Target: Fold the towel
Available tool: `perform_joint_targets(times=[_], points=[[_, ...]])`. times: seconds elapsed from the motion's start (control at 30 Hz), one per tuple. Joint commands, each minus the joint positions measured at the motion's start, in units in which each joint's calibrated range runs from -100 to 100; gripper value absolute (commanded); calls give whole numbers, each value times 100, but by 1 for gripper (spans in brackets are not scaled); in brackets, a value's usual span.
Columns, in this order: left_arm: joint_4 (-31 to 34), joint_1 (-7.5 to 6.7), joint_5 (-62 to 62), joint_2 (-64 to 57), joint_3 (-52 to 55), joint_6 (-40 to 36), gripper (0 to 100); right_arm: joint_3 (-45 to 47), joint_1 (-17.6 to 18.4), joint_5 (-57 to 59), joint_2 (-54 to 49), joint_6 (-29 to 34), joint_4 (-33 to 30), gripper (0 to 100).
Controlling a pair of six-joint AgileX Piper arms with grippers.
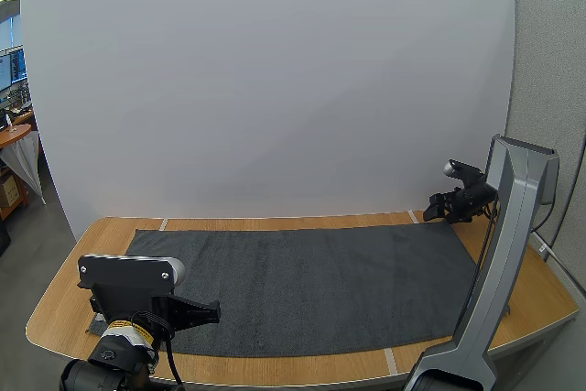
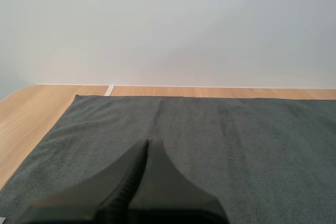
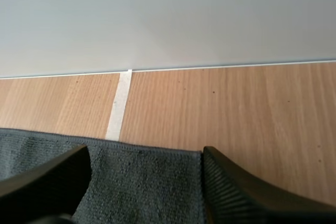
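Not folded at all yet. Got a dark grey rectangular cloth towel [image 1: 311, 286] flat across the lower middle of the light wooden table [image 1: 540, 304]. Left gripper [image 1: 206, 311], lower left, clamped together on nothing. Right gripper [image 1: 438, 210], mid right, wide apart astride the towel's far corner, no pinch yet. Whole fold left.

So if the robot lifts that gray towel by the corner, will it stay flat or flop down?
Probably flop: the towel lies limp and flat on the table, like soft cloth. It likely won't slide much, since its surface looks fuzzy. The right hand, open over a far corner, would likely drag the rest behind.
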Motion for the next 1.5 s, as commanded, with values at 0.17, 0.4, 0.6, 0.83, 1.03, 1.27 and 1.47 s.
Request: perform_joint_targets(times=[0.17,0.4,0.6,0.83,1.03,1.27,1.47], points=[[47,-15,-131,-16,0,-60,0,21,-11,61,45,-13,-7,84],[47,-15,-131,-16,0,-60,0,21,-11,43,45,1,71,0],[47,-15,-131,-16,0,-60,0,21,-11,43,17,-9,167,0],[47,-15,-131,-16,0,-60,0,21,-11,43,-246,-41,204,0],[47,-15,-131,-16,0,-60,0,21,-11,700,-660,-91,404,0],[47,-15,-131,-16,0,-60,0,21,144,1527,-1055,-150,712,0],[47,-15,-131,-16,0,-60,0,34,419,1527,-1391,49,712,0]])
